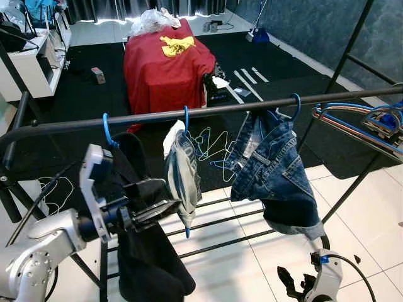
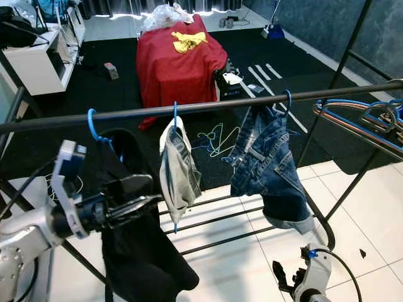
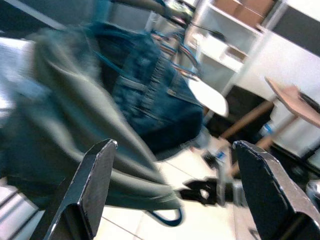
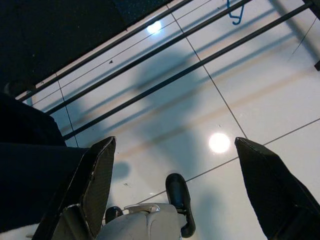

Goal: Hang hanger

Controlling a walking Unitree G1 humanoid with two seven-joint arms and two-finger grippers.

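Observation:
A black rail (image 1: 220, 108) crosses the view with three blue hangers hooked on it. The left hanger (image 1: 106, 129) carries a black garment (image 1: 148, 258). The middle hanger (image 1: 186, 117) holds a grey-green denim piece (image 1: 182, 173). The right hanger (image 1: 296, 104) holds blue jeans (image 1: 274, 173). My left gripper (image 1: 169, 200) is raised beside the grey-green piece, fingers open, with its cloth just past the fingertips in the left wrist view (image 3: 175, 145). My right gripper (image 1: 296, 282) hangs low over the white tiles and is open (image 4: 175, 141).
The rack's lower bars (image 1: 233, 220) run across the tiled floor. Several spare hangers (image 1: 371, 119) hang at the right end. Loose hangers (image 1: 211, 148) lie on the dark carpet behind. A red-draped table (image 1: 167, 63) stands farther back, a white shelf (image 1: 31, 66) at far left.

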